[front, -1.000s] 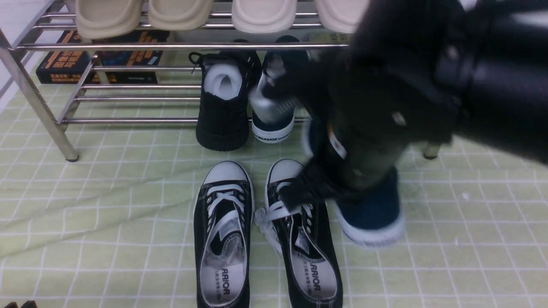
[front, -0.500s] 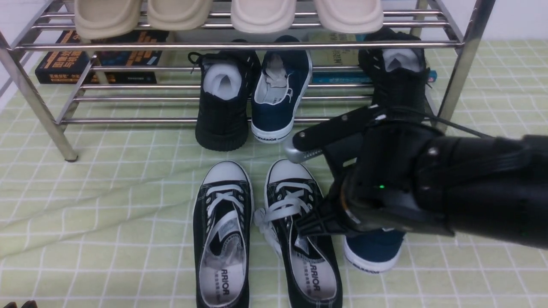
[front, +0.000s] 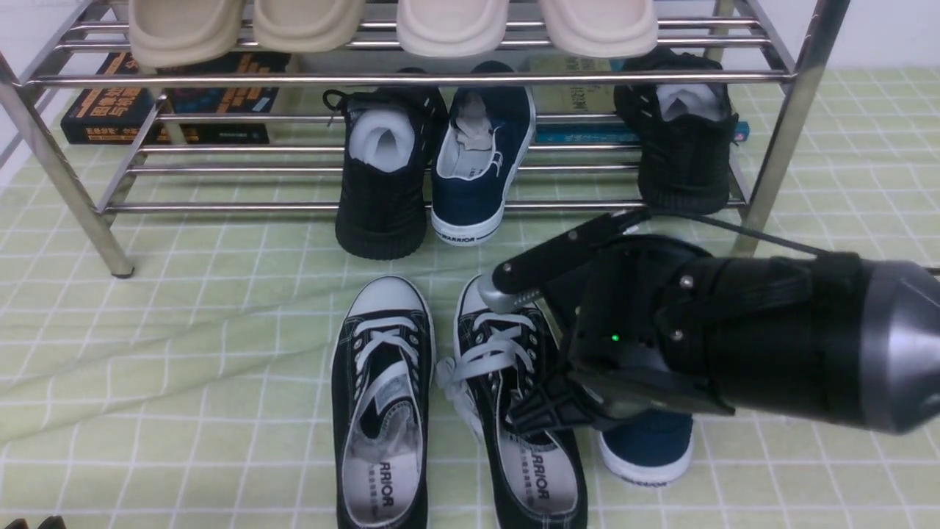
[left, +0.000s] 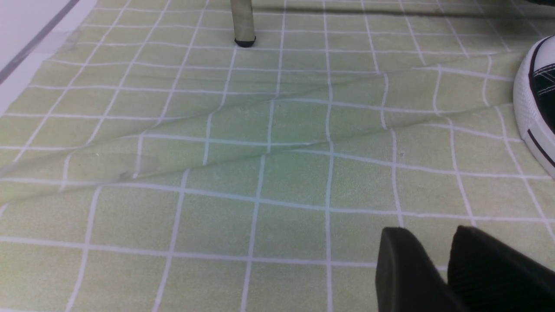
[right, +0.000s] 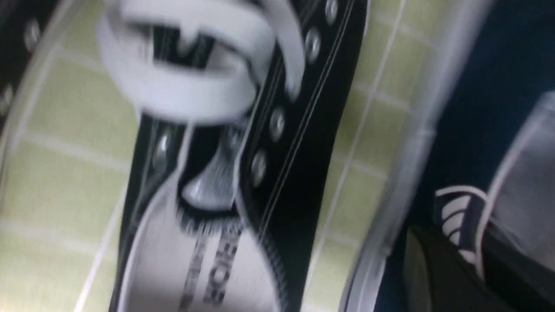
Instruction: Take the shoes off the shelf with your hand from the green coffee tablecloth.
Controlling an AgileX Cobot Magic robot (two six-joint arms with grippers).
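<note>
One navy blue slip-on shoe (front: 481, 158) leans on the lower rails of the chrome shelf (front: 411, 77), heel toward me. The other navy shoe (front: 646, 452) is off the shelf, low over the green grid tablecloth (front: 183, 353), to the right of the black lace-ups. My right arm (front: 734, 353) covers most of it. In the right wrist view my right gripper (right: 472, 264) is shut on that shoe's side wall (right: 490, 86). I cannot tell whether the sole touches the cloth. My left gripper (left: 433, 234) is part open and empty, low over the cloth (left: 260, 173).
Two black lace-up sneakers (front: 382, 397) (front: 521, 411) lie on the cloth in front of the shelf. Two all-black knit sneakers (front: 382, 176) (front: 683, 139) sit on the lower tier. Beige slippers (front: 452, 26) are on top, books (front: 169, 99) behind. A shelf leg (left: 243, 26) shows.
My right arm has drawn back from the shelf toward me and lower, carrying the navy shoe. The shoe now sits nearer me beside the right lace-up. The left arm is still.
</note>
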